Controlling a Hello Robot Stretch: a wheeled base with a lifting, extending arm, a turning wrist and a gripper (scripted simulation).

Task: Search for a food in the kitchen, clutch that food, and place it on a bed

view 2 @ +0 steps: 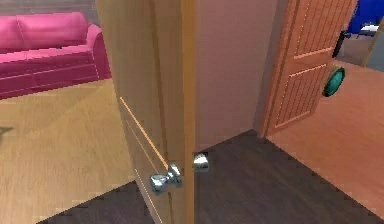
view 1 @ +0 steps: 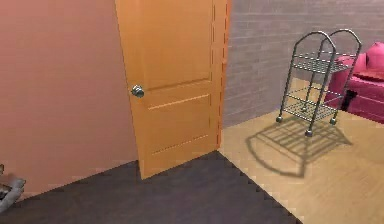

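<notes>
At the orange panelled wooden door (view 1: pixel 175 75), the search step appears in hand. Next: drive clear of it. State of gripper cannot be told.

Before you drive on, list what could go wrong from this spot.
1. The orange door stands open right ahead, and its edge looks close in the arm side view; turning here may clip it or its knob.
2. The wire cart stands beyond the door; a wide swing could hit it.
</notes>
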